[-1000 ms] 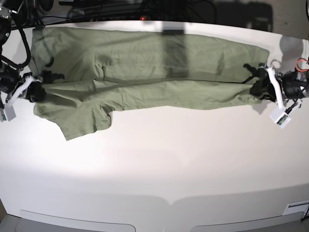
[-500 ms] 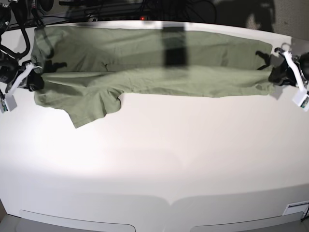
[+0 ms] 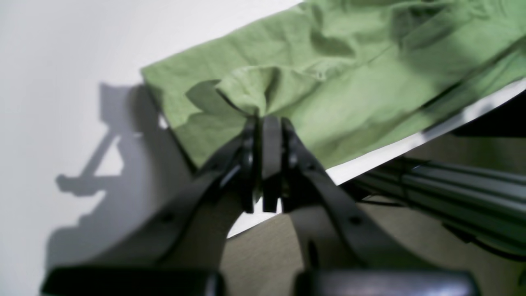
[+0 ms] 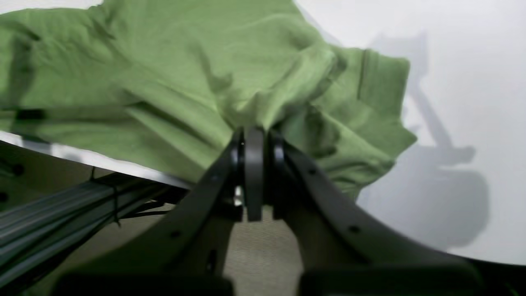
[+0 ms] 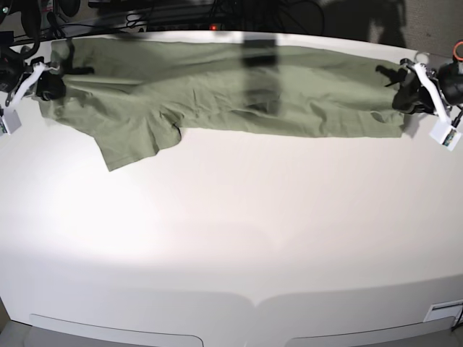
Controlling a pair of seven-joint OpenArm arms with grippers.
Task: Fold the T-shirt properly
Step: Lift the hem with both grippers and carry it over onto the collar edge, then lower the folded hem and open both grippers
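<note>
The sage-green T-shirt [image 5: 217,90] lies folded lengthwise along the table's far edge, with one sleeve [image 5: 134,141] sticking out toward the front at the left. My left gripper [image 5: 405,90] is shut on the shirt's right end; the left wrist view shows its jaws pinching a bunched fold of the T-shirt [image 3: 328,94], with the left gripper [image 3: 267,121] closed tight. My right gripper [image 5: 54,83] is shut on the shirt's left end; the right wrist view shows the right gripper [image 4: 252,133] pinching gathered cloth of the T-shirt [image 4: 185,78].
The white table [image 5: 231,238] reaches forward from the shirt. Its far edge [image 5: 217,34] runs just behind the shirt, with dark cables and gear beyond. In the wrist views the table's edge [image 3: 370,158] and a metal rail [image 4: 61,205] lie close under the grippers.
Both grippers have carried the shirt's front fold up and away toward the far edge. The shirt now lies narrower and farther back, and the sleeve has shifted back with it.
</note>
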